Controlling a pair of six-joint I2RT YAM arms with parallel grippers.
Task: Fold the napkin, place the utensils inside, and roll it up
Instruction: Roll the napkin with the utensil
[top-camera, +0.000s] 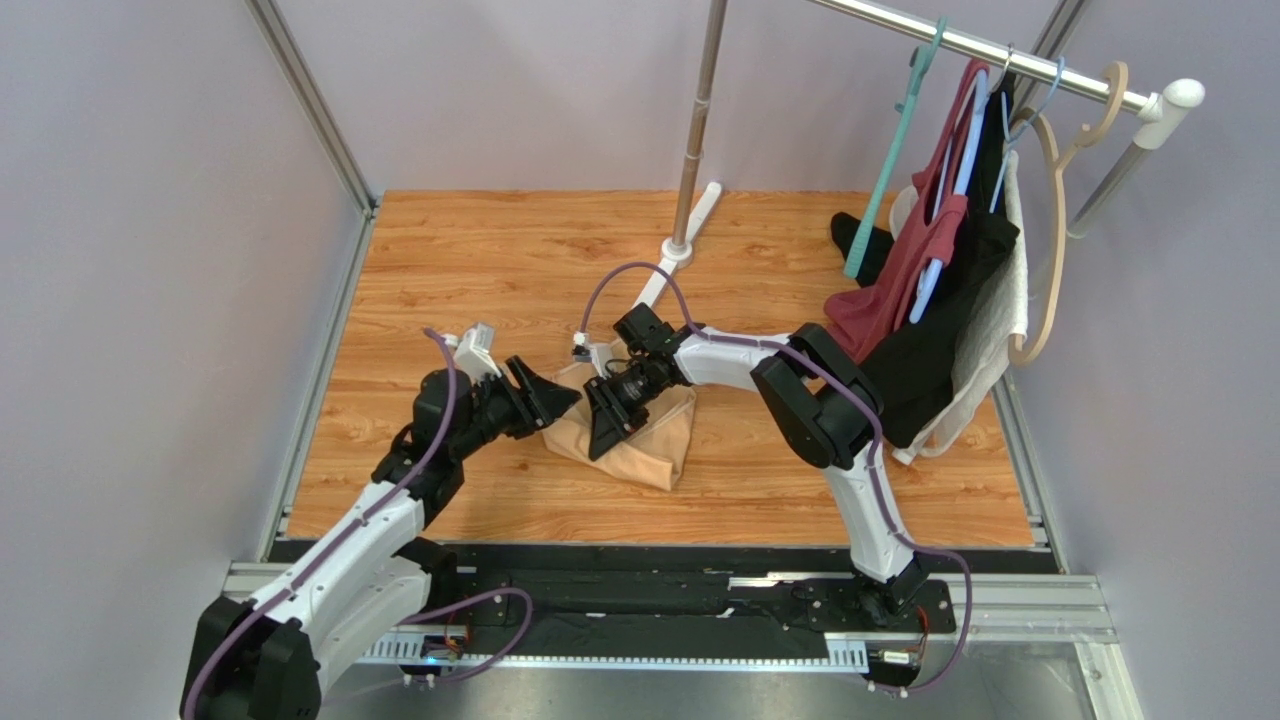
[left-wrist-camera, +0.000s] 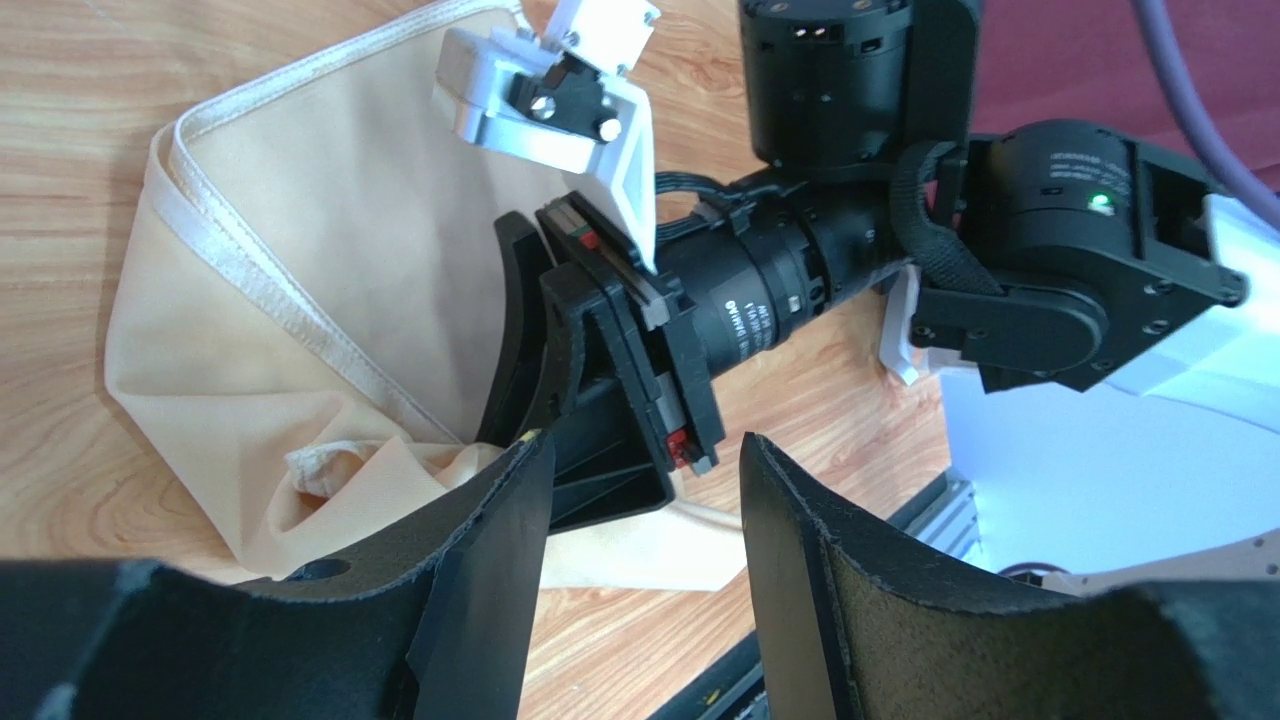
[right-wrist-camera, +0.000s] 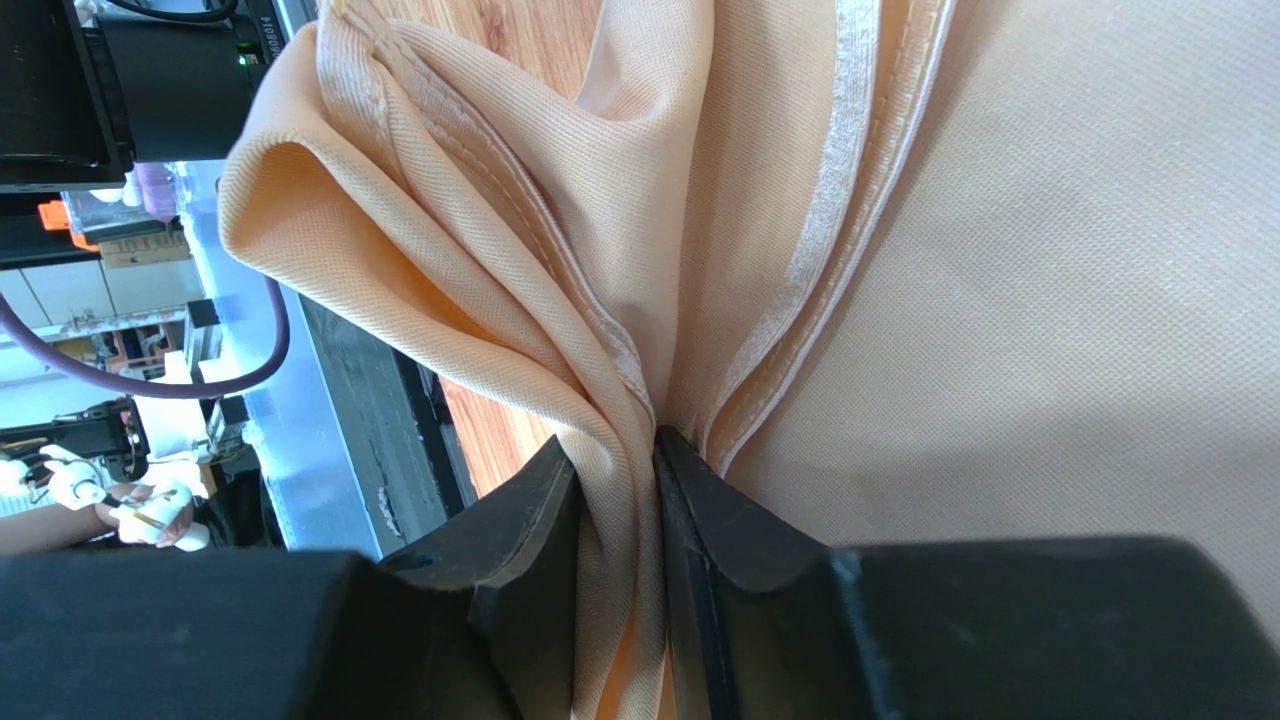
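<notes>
Napkin (top-camera: 661, 450) bunched, fold unfinished; right tool (right-wrist-camera: 657, 450) pinches a gathered pleat, left tool (left-wrist-camera: 646, 465) gapes empty. Spoon unseen; rolling not begun.

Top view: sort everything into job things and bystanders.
Job: napkin, pinched in the right gripper; open left gripper beside it.
Bystanders: hanging clothes, clothes rail, metal pole.
</notes>
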